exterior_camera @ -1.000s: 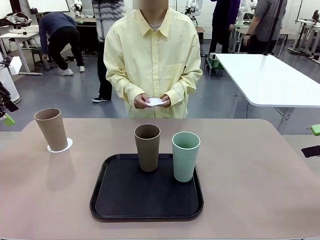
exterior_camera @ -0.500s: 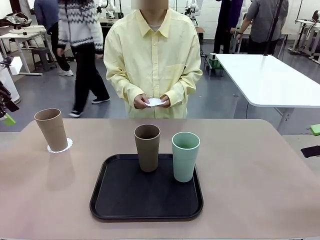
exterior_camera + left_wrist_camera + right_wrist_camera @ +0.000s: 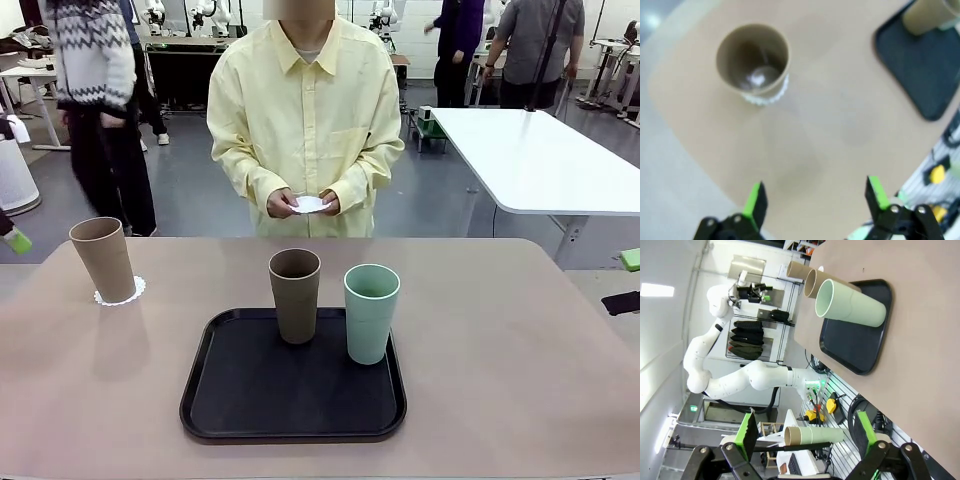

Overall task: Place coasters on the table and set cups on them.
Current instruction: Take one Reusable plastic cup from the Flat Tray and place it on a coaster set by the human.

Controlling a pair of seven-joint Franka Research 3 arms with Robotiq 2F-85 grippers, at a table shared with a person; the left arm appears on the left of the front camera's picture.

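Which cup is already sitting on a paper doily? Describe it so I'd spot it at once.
On the beige-pink table, look away from the black tray in the middle toward the robot's left. A brown-tan cup stands there alone on a white lacy coaster. The other brown-tan cup and the mint green cup stand on the tray, with no coaster.

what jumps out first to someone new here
A black rounded-square tray sits midway on the beige-pink tabletop, carrying an upright brown-tan tumbler and a pale mint green tumbler. Near the far left corner a second brown-tan tumbler stands on a white lacy paper doily. Across it a person in a pale yellow shirt holds another white doily.
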